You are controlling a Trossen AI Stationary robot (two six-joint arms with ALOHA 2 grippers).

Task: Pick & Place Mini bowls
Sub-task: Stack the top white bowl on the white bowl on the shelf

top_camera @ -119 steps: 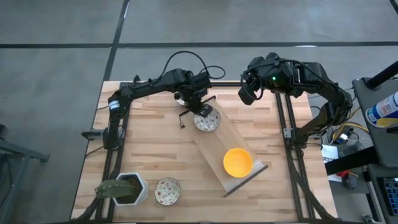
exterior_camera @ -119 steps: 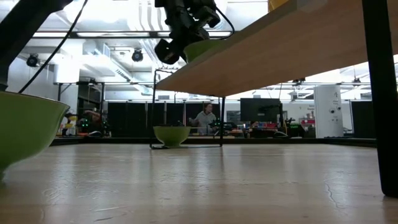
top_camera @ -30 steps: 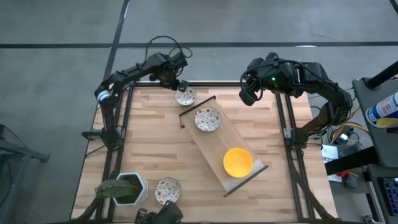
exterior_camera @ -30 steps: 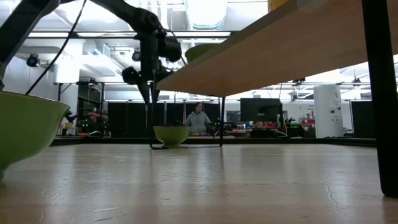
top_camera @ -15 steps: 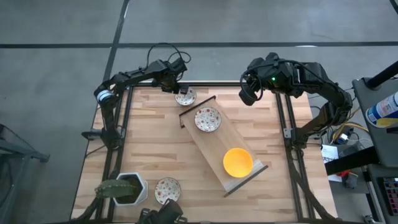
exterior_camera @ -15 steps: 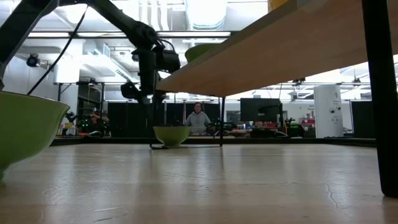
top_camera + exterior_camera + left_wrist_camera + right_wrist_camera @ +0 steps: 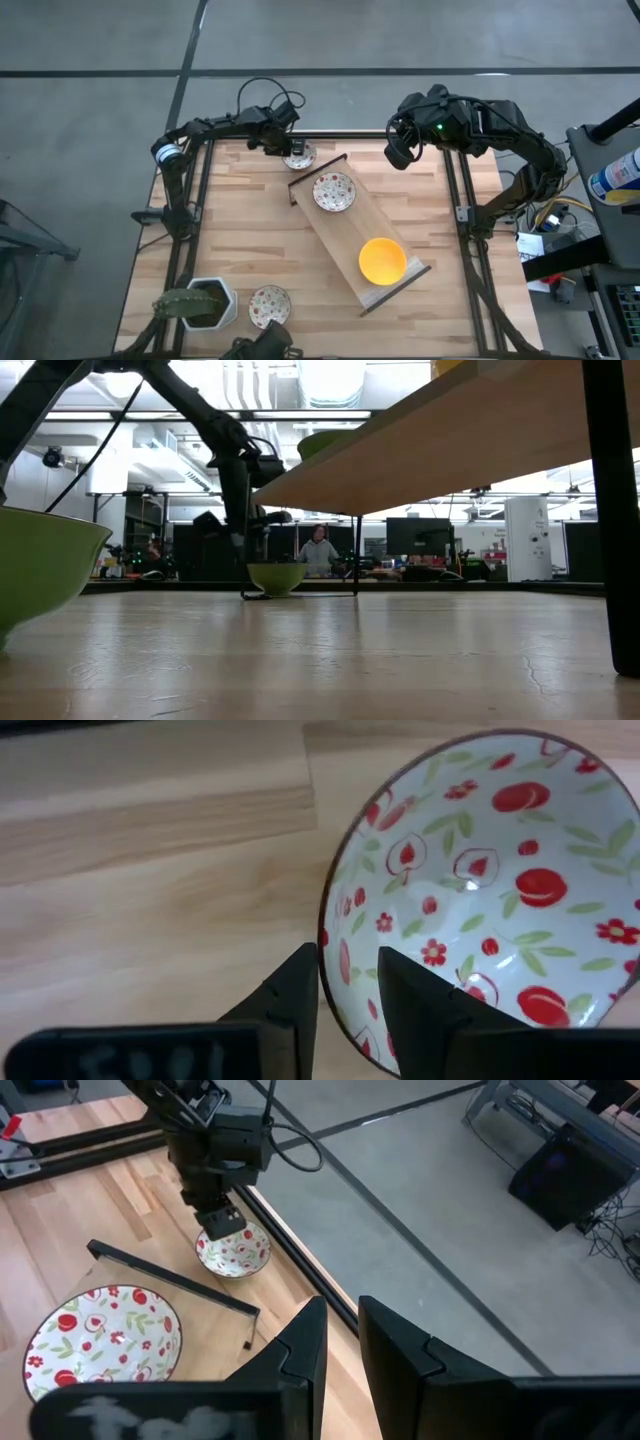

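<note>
A white mini bowl with red flowers [image 7: 299,157] rests on its base near the table's far edge. My left gripper [image 7: 348,982] points down at it, open. One finger [image 7: 290,1005] stands outside its left rim and one finger [image 7: 425,1015] over its inside. The right wrist view shows this gripper [image 7: 222,1220] above the bowl [image 7: 240,1252]. A second flowered bowl [image 7: 333,191] and a yellow bowl [image 7: 382,259] sit on a slanted wooden board [image 7: 345,232]. A third flowered bowl [image 7: 269,305] sits near the front edge. My right gripper [image 7: 342,1335] hangs high over the far right, slightly open, holding nothing. My left gripper comes from above with the bowl's left rim [image 7: 325,945] in the gap between its two fingers, one inside the bowl and one outside. I cannot tell whether either finger touches the rim. The bowl stays on the table.
A white hexagonal pot with a green plant [image 7: 203,303] stands at the front left corner. The board rests on a black wire frame [image 7: 316,168] close to the far bowl. Bare wooden table [image 7: 240,230] lies left of the board. A person shows far off in the room [image 7: 320,550].
My left gripper has come down toward the flowered bowl at the far edge and rolled a little, until its fingers straddle the rim. The gap between its fingers has widened. The bowls have kept their places.
</note>
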